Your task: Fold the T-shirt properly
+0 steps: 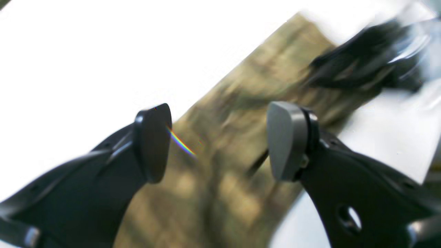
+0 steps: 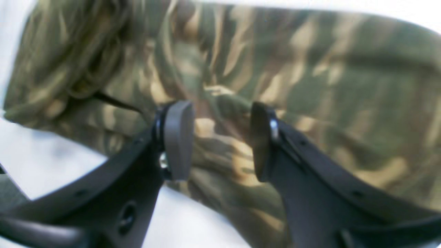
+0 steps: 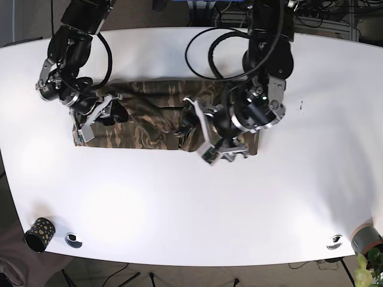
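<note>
- Overhead, hovering with jaws spread wide and nothing between the pads: left gripper [image 1: 220,141], seen from its own wrist camera above the camouflage T-shirt [image 1: 220,165], pads apart on either side of the blurred fabric below.
- Also gaping, jaws parted with only cloth showing behind the gap: right gripper [image 2: 220,141], hanging close over a rumpled, bunched part of the T-shirt [image 2: 310,86]; contact with the fabric impossible to tell through the blur.
- Sitting in the base view over the shirt's right end: left gripper [image 3: 206,134]; over the shirt's left end: right gripper [image 3: 99,113].
- Lying as a long horizontal band on the white table [image 3: 191,203], folded and wrinkled, stretching between the two arms: T-shirt [image 3: 146,119].
- Standing near the table's front left corner, well apart from the shirt: dark speckled cup [image 3: 38,233], with a small round fitting [image 3: 73,240] just beside it.
- Sitting near the front right edge: another round fitting [image 3: 335,241].
</note>
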You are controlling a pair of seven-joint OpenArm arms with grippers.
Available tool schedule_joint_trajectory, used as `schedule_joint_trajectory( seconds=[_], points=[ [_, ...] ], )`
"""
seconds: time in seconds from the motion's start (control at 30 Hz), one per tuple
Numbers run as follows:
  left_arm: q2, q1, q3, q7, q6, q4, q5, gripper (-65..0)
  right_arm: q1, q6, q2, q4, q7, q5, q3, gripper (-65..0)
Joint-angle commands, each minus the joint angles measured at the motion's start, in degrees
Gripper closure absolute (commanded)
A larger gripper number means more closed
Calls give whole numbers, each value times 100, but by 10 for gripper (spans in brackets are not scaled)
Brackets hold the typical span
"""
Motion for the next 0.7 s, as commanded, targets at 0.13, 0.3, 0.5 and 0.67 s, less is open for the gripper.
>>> schedule_joint_trajectory(
  seconds=[0.13,0.3,0.5,0.67],
  points=[
    [-326,120,-1035,-119,-42,45,-100,-282,272,52,23,458,-340,658,-403,-270],
    [-633,199,-1563,-119,-385,-245,-109,-56,448,52,-12,678,-323,676,-1168,-270],
    [-897,190,-1686,-128,-908,-702,-83,-1,826,52,-390,661,-305,403,-2003,-270],
    [-906,182,-1668,-136,-908,-878,-74,-1,1151,52,-750,379,-305,-335,-2706,-270]
  ],
)
